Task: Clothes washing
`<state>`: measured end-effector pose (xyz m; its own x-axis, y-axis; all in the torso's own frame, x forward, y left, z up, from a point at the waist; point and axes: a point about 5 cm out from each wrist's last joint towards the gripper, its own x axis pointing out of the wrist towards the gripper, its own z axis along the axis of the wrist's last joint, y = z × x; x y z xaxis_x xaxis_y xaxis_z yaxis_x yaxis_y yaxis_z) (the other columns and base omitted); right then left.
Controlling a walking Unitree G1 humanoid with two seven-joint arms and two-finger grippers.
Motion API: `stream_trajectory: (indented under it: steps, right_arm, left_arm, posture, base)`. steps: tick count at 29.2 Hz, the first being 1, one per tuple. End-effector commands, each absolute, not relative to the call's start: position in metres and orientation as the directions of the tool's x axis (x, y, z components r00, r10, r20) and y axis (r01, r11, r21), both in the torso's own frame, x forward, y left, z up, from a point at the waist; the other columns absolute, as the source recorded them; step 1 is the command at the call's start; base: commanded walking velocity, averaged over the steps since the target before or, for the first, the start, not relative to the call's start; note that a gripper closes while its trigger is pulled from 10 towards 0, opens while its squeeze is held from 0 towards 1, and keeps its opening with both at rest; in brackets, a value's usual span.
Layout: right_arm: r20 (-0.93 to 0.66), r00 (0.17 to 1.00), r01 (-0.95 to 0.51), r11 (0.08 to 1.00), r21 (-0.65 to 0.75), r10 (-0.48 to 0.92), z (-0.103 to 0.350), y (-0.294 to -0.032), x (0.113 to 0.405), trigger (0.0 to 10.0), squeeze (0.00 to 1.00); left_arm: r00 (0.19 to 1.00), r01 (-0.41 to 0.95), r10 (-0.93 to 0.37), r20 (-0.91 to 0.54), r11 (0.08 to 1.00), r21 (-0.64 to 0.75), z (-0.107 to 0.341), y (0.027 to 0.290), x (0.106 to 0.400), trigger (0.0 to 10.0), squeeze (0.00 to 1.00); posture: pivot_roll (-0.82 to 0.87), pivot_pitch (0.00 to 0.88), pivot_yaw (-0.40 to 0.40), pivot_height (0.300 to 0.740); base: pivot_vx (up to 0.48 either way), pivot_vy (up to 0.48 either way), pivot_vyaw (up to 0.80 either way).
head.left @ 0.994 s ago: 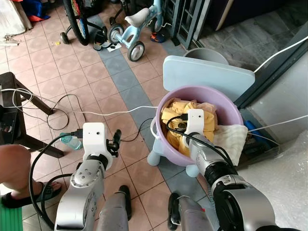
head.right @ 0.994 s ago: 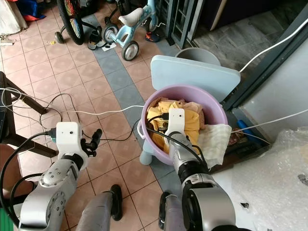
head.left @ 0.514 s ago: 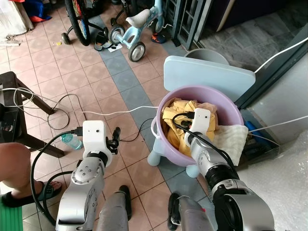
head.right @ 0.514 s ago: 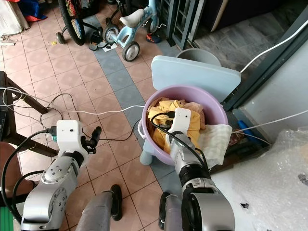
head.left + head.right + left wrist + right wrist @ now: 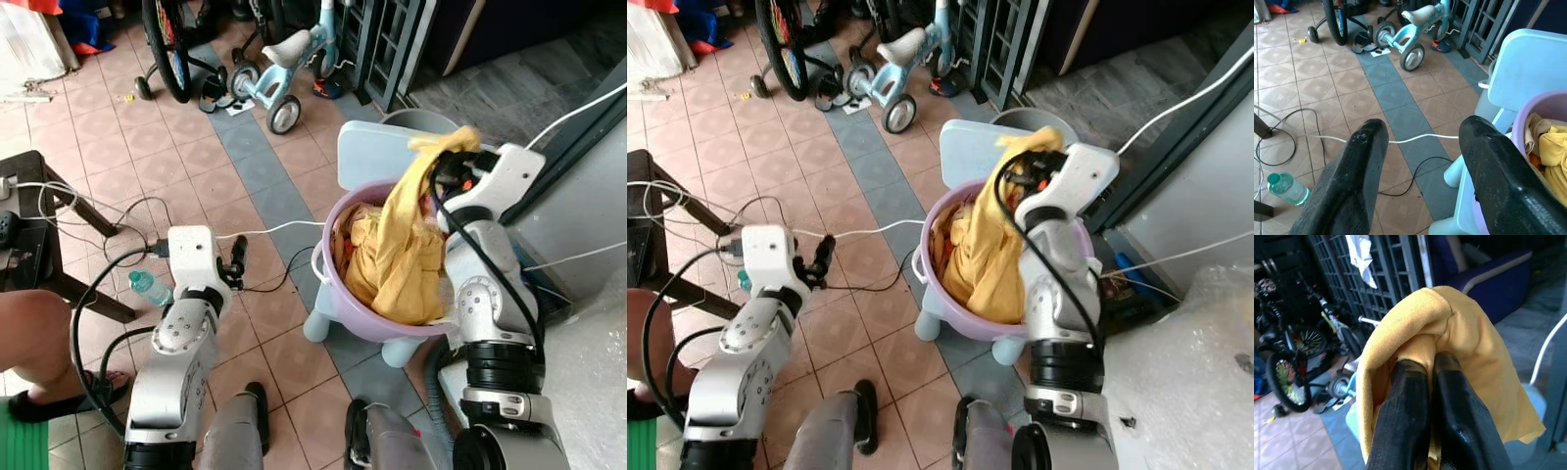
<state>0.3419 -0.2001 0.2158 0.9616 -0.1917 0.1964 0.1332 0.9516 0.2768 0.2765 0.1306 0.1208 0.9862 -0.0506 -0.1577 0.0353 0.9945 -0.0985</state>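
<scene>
In the right half of the head views, the right gripper [image 5: 453, 162] is raised above the purple basin [image 5: 345, 308], and its 2 black fingers [image 5: 1405, 421] are pressed together on a fold of the yellow garment [image 5: 407, 245]. The cloth hangs down from the gripper in a long drape, and its lower part lies inside the basin on top of other yellow laundry [image 5: 355, 240]. The basin stands on a light blue plastic chair [image 5: 367, 152], near the middle of the frame. A white cable [image 5: 265, 230] runs over the tiled floor [image 5: 147, 157] to the left of the chair. In the lower left, the left gripper [image 5: 1422, 161] is held low over the tiles with its fingers [image 5: 1354, 176] spread wide and nothing between them. A small plastic bottle [image 5: 149, 287] lies on the floor just beside the left arm. At the upper middle of the frame stands a light blue tricycle [image 5: 279, 73], with a bicycle wheel [image 5: 167, 44] to its left. A person's leg [image 5: 29, 338] shows at the lower left edge.
</scene>
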Motion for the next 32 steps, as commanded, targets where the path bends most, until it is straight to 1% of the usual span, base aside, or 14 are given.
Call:
stream_trajectory:
  steps: [1, 4, 5, 6, 9, 10, 13, 14, 15, 16, 19, 24, 32]
  right_arm:
    - [0.218, 0.952, 0.153, 0.950, 0.273, -0.216, 0.225, -0.207, 0.341, 10.0, 0.00]
    - [0.198, 0.960, 0.140, 0.954, 0.265, -0.196, 0.221, -0.211, 0.344, 10.0, 0.00]
    - [0.168, 0.976, 0.092, 0.965, 0.247, -0.136, 0.212, -0.203, 0.342, 10.0, 0.00]
    - [0.168, 0.976, 0.092, 0.965, 0.247, -0.136, 0.212, -0.203, 0.342, 10.0, 0.00]
    - [0.105, 0.994, 0.015, 0.976, 0.217, -0.039, 0.192, -0.184, 0.333, 10.0, 0.00]
    - [0.105, 0.994, 0.015, 0.976, 0.217, -0.039, 0.192, -0.184, 0.333, 10.0, 0.00]
    - [0.094, 0.995, -0.061, 0.983, 0.172, 0.045, 0.187, -0.170, 0.330, 10.0, 0.00]
    - [0.094, 0.995, -0.061, 0.983, 0.172, 0.045, 0.187, -0.170, 0.330, 10.0, 0.00]
    - [0.082, 0.991, -0.116, 0.982, 0.147, 0.104, 0.183, -0.161, 0.328, 10.0, 0.00]
    - [0.082, 0.991, -0.116, 0.982, 0.147, 0.104, 0.183, -0.161, 0.328, 10.0, 0.00]
    - [0.026, 0.979, -0.206, 0.969, 0.139, 0.204, 0.170, -0.146, 0.323, 10.0, 0.00]
    - [-0.007, 0.962, -0.273, 0.959, 0.080, 0.274, 0.160, -0.135, 0.316, 10.0, 0.00]
    - [-0.064, 0.944, -0.318, 0.945, 0.074, 0.323, 0.145, -0.126, 0.306, 10.0, 0.00]
  left_arm:
    - [0.985, 0.035, -0.052, -0.167, 0.994, -0.099, 0.116, 0.130, 0.277, 10.0, 0.00]
    - [0.986, 0.046, -0.060, -0.154, 0.995, -0.089, 0.118, 0.127, 0.282, 10.0, 0.00]
    - [0.988, 0.059, -0.069, -0.138, 0.995, -0.076, 0.123, 0.125, 0.284, 10.0, 0.00]
    - [0.988, 0.059, -0.069, -0.138, 0.995, -0.076, 0.123, 0.125, 0.284, 10.0, 0.00]
    - [0.988, 0.038, -0.049, -0.149, 0.996, -0.076, 0.117, 0.126, 0.279, 10.0, 0.00]
    - [0.988, 0.038, -0.049, -0.149, 0.996, -0.076, 0.117, 0.126, 0.279, 10.0, 0.00]
    - [0.987, 0.030, -0.043, -0.154, 0.996, -0.084, 0.114, 0.125, 0.277, 10.0, 0.00]
    - [0.987, 0.030, -0.043, -0.154, 0.996, -0.084, 0.114, 0.125, 0.277, 10.0, 0.00]
    - [0.988, 0.031, -0.044, -0.150, 0.996, -0.086, 0.114, 0.123, 0.277, 10.0, 0.00]
    - [0.988, 0.031, -0.044, -0.150, 0.996, -0.086, 0.114, 0.123, 0.277, 10.0, 0.00]
    - [0.990, 0.028, -0.040, -0.136, 0.996, -0.090, 0.117, 0.120, 0.280, 10.0, 0.00]
    - [0.991, 0.016, -0.029, -0.133, 0.995, -0.097, 0.118, 0.121, 0.281, 10.0, 0.00]
    - [0.989, 0.008, -0.024, -0.145, 0.994, -0.112, 0.114, 0.116, 0.276, 10.0, 0.00]
  posture:
    - [0.01, 0.101, 0.027, 0.740]
    - [0.02, 0.102, 0.036, 0.740]
    - [0.03, 0.127, 0.030, 0.740]
    - [0.03, 0.127, 0.030, 0.740]
    - [0.03, 0.135, 0.016, 0.740]
    - [0.03, 0.135, 0.016, 0.740]
    - [0.02, 0.140, 0.010, 0.740]
    - [0.02, 0.140, 0.010, 0.740]
    - [0.02, 0.138, 0.008, 0.740]
    - [0.02, 0.138, 0.008, 0.740]
    - [0.02, 0.140, -0.004, 0.740]
    - [0.01, 0.151, -0.015, 0.740]
    - [0.01, 0.162, -0.037, 0.740]
  base:
    - [0.000, 0.000, 0.00]
    - [0.000, 0.000, 0.00]
    - [0.000, 0.000, 0.00]
    - [0.000, 0.000, 0.00]
    - [0.000, 0.000, 0.00]
    - [0.000, 0.000, 0.00]
    - [0.000, 0.000, 0.00]
    - [0.000, 0.000, 0.00]
    - [0.000, 0.000, 0.00]
    - [0.000, 0.000, 0.00]
    - [0.000, 0.000, 0.00]
    - [0.000, 0.000, 0.00]
    - [0.000, 0.000, 0.00]
